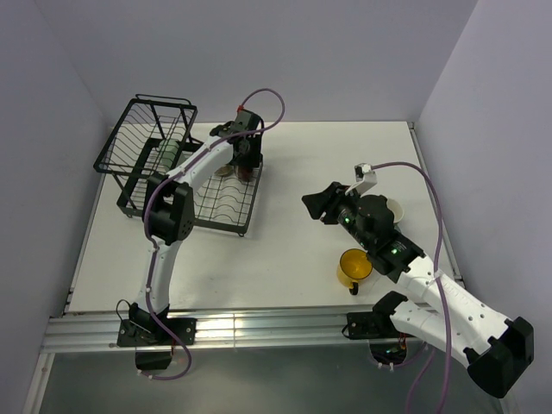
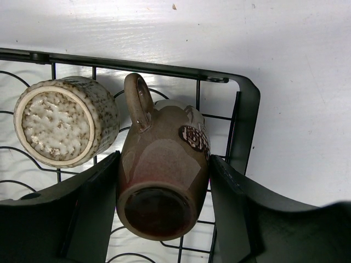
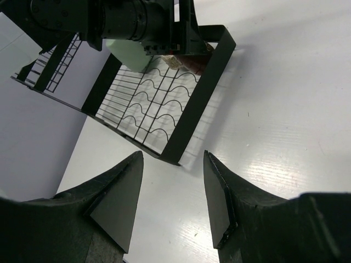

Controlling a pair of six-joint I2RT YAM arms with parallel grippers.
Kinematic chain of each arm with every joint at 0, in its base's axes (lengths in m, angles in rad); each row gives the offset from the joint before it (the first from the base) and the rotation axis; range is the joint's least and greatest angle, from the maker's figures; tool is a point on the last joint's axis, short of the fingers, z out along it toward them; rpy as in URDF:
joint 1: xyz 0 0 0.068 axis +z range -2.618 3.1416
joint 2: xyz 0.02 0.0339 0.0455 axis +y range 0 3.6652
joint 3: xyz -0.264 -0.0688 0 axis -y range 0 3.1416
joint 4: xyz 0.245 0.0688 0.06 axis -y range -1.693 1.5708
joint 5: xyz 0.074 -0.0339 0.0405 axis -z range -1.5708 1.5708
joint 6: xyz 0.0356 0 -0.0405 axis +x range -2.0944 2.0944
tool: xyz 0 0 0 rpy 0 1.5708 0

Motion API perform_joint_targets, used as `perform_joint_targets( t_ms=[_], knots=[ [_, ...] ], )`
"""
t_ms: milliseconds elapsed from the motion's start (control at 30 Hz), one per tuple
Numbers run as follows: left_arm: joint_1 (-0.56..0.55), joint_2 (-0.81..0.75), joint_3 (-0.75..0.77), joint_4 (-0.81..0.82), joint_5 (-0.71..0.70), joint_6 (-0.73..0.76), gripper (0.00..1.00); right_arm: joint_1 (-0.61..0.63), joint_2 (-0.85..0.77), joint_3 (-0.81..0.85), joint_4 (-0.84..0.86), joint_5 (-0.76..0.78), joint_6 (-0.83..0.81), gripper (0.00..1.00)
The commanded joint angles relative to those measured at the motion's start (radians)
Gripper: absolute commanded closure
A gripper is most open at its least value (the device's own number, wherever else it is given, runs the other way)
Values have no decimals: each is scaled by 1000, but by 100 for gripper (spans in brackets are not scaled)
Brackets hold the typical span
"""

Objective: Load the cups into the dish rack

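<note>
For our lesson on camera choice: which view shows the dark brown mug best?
Left wrist: the dark brown mug is mid-frame, base and handle clear, between the left gripper's fingers. Top external shows only a dark speck under that gripper; right wrist, a sliver behind it.

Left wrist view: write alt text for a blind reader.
A brown mug, base toward the camera, is held between the dark jaws at a corner of the wire dish rack. A speckled cup rests beside it, inverted.

Bright even light, soft shadows, tabletop glare, sharp focus
</note>
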Motion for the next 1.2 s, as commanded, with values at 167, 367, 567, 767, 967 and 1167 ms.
perform_joint_targets(
  t_ms=[167, 367, 567, 767, 967, 1167],
  knots=[
    [1, 12, 43, 17, -11, 14, 36, -5, 5, 46, 23, -1, -10, 45],
    [1, 16, 39, 20, -17, 16, 26, -3, 4, 44, 21, -2, -7, 45],
    [1, 1, 20, 37, -18, 16, 25, -5, -4, 38, 20, 1, -7, 45],
    [1, -11, 19, 36, -31, 14, 25, -5, -7, 40, 15, 8, -11, 45],
    [1, -75, 6, 51, -48, 11, 24, -5, -13, 70, -40, 45, -24, 45],
    [-1, -126, 37, 34, -55, 13, 23, -5, -12, 99, -91, 85, -24, 45]
  ],
)
